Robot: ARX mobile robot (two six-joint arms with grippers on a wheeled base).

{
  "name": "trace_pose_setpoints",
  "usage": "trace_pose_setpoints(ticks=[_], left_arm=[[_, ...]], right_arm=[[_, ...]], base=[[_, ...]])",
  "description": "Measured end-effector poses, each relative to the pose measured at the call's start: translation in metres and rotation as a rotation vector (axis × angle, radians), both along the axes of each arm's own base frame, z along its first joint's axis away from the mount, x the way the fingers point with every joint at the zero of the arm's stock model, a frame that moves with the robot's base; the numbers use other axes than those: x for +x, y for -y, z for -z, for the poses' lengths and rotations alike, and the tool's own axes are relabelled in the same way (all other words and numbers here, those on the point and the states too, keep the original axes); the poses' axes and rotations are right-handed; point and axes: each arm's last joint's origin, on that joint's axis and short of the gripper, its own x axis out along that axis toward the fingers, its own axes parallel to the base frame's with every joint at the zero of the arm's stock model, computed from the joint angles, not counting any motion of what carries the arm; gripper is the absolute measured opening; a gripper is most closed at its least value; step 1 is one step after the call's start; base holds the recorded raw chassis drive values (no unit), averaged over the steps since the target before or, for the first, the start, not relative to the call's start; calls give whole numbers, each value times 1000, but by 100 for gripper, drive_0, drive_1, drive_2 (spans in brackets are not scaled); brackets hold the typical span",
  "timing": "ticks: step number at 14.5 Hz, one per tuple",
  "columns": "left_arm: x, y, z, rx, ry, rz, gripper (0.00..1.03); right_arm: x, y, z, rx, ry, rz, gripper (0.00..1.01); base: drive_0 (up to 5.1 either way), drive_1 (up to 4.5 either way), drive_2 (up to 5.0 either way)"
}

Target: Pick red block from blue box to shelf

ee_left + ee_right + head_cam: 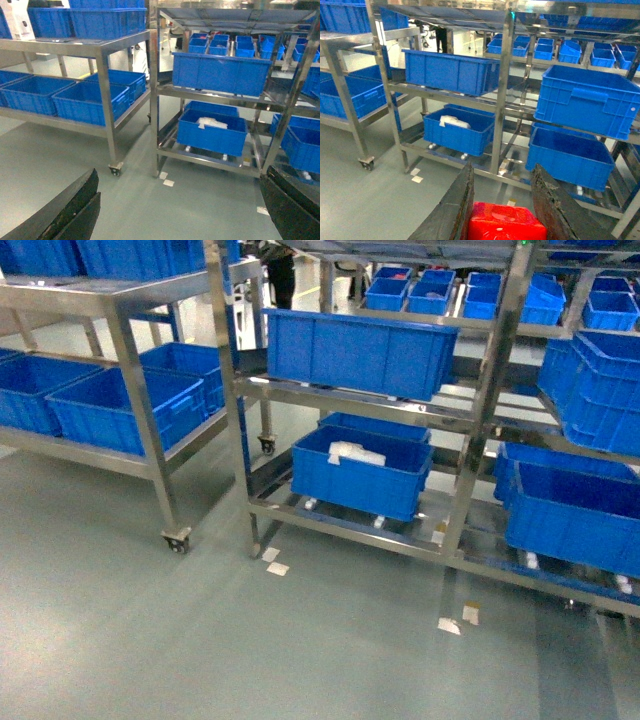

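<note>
The red block (506,222), glossy and squarish, sits low between the two dark fingers of my right gripper (502,167), which is shut on it. The steel shelf (502,90) rises straight ahead of that gripper, a short way off above the grey floor. My left gripper (181,172) is open, its fingers wide apart at the frame's bottom corners with only floor between them, and it faces the same shelf (154,90). The head view shows the shelf (487,400) but neither gripper. Blue boxes are in view.
Blue crates (360,350) fill the shelf tiers; a lower one (360,475) holds something white. A second steel rack (130,370) on casters (177,540) stands to the left with more crates. Paper scraps (275,562) lie on the grey floor.
</note>
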Motion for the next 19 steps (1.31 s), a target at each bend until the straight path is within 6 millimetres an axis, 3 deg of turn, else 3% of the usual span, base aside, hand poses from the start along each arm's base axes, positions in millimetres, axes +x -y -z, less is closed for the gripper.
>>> trace_pose_setpoints(ticks=[19], left_arm=[[0,0,0,0,0,0,98]], right_arm=[[0,0,0,0,0,0,28]], base=[[-161,-161,-161]])
